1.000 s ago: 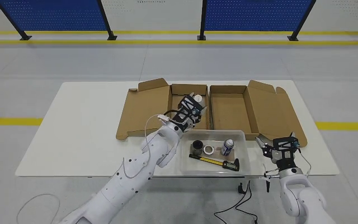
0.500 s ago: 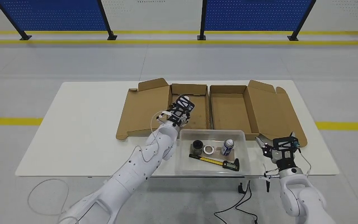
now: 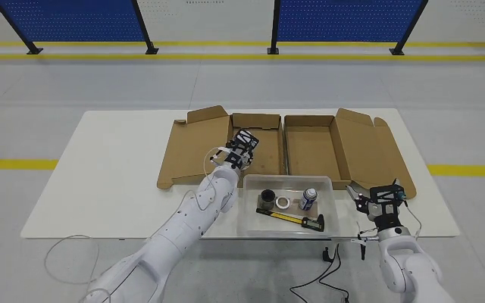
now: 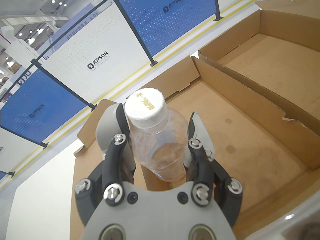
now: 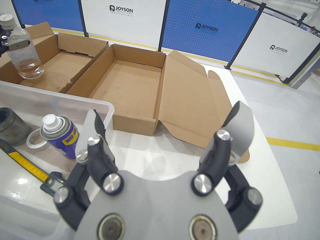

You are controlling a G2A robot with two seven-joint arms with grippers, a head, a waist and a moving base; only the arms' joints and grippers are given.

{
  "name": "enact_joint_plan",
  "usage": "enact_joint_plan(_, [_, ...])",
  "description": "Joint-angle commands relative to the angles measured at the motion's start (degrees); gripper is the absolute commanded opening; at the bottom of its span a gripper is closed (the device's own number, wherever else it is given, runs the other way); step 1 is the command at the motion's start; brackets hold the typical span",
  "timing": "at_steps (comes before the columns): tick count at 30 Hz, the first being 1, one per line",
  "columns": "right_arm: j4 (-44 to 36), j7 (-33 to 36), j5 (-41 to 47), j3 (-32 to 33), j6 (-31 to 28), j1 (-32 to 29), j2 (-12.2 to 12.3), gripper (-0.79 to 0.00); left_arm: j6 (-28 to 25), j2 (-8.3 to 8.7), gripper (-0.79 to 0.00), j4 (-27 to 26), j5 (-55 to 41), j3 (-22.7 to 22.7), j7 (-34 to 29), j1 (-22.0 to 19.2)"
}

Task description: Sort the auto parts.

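Bottle [image 4: 162,151]: upright, cap up, clamped in left pincer [image 4: 156,119], low inside left box [image 4: 225,131]; floor directly beneath, contact unclear. Right pincer [image 5: 165,123]: apart, well right of that box.

On the tabletop [image 3: 106,167] I see the left box [image 3: 269,148] and the right box [image 3: 311,151] side by side. The bin [image 3: 292,178] sits just in front of them. In it, from left to right, are a cylinder [image 3: 267,201], a ring [image 3: 283,202] and a spray can [image 3: 307,199], with a caliper [image 3: 292,220] in front of them. My left jaws hold the bottle [image 4: 157,136] at the left box. My right jaws hover to the right of the bin.
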Motion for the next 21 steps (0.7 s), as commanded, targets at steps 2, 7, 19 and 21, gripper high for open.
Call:
enact_joint_plan(2, [0.0, 0.0, 0.0, 0.0, 0.0, 0.0, 0.0, 0.000, 0.6, -0.33, 0.000, -0.1, 0.5, -0.1, 0.3, 0.3])
enact_joint_plan(7, [0.0, 0.0, 0.0, 0.0, 0.0, 0.0, 0.0, 0.000, 0.6, -0.43, 0.000, -2.1, 0.9, -0.9, 1.7, 1.6])
enact_joint_plan(19, [0.0, 0.0, 0.0, 0.0, 0.0, 0.0, 0.0, 0.000, 2.0, 1.89, 0.000, -17.8, 7.9, -6.3, -1.5, 8.8])
enact_joint_plan(21, [0.0, 0.0, 0.0, 0.0, 0.0, 0.0, 0.0, 0.000, 0.6, 2.59, 0.000, -22.3, 8.6, -7.9, -2.5, 10.9])
